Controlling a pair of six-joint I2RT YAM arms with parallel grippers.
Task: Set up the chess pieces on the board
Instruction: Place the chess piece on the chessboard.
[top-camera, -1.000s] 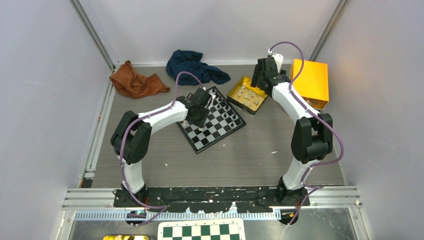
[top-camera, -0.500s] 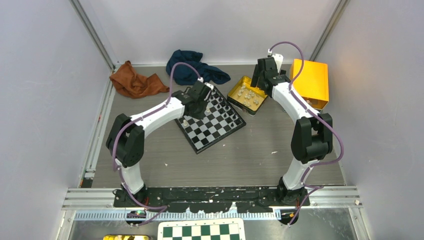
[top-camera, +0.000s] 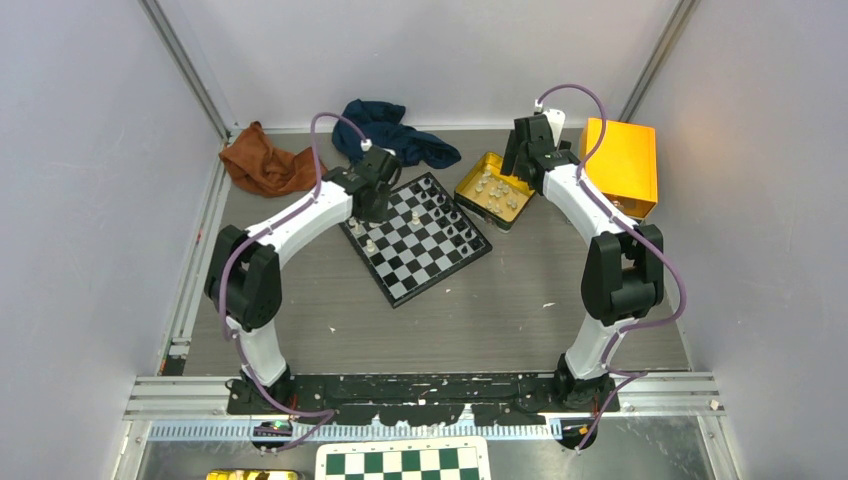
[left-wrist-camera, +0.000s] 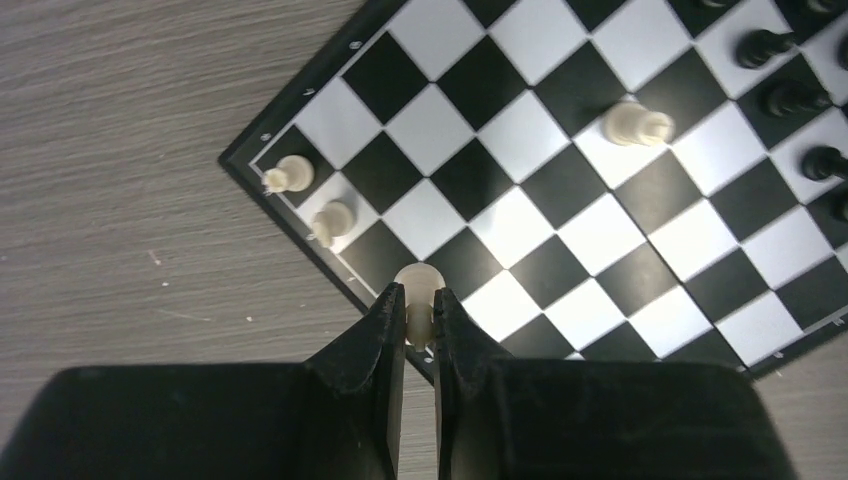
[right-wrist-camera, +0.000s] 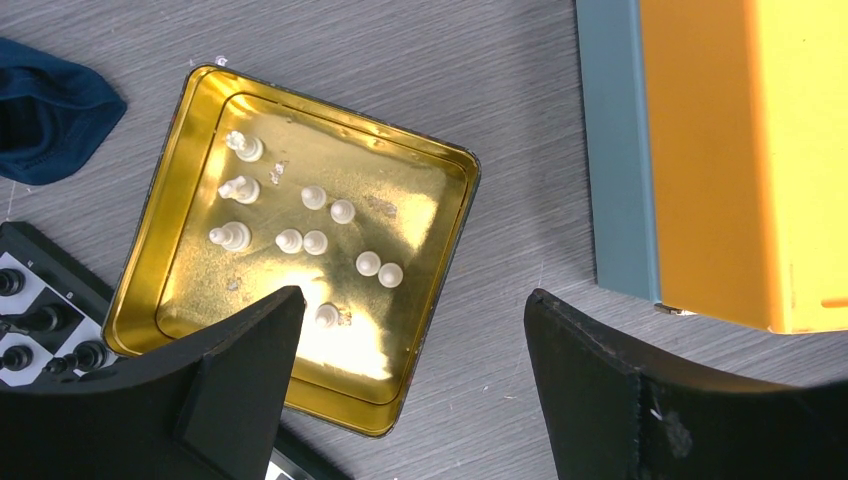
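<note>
The board (top-camera: 425, 245) lies turned on the table, and it also shows in the left wrist view (left-wrist-camera: 560, 190). My left gripper (left-wrist-camera: 418, 305) is shut on a cream-white pawn (left-wrist-camera: 420, 279) above the board's near-left edge; in the top view this gripper (top-camera: 372, 197) hangs over the board's left corner. Two white pieces (left-wrist-camera: 288, 176) stand at that corner, and another white piece (left-wrist-camera: 638, 125) stands further in. Black pieces (left-wrist-camera: 790, 97) line the far side. My right gripper (right-wrist-camera: 412, 298) is open and empty above a gold tin (right-wrist-camera: 455, 230) that holds several white pieces (right-wrist-camera: 315, 240).
An orange box (top-camera: 622, 160) stands right of the tin (top-camera: 470, 195). A dark blue cloth (top-camera: 385, 130) and a rust-brown cloth (top-camera: 270, 165) lie at the back. A green-and-white checkered sheet (top-camera: 405, 462) lies below the arm bases.
My left gripper has moved from over the board's middle towards the far left, to the board's left corner, keeping the white pawn. The right arm has not moved.
</note>
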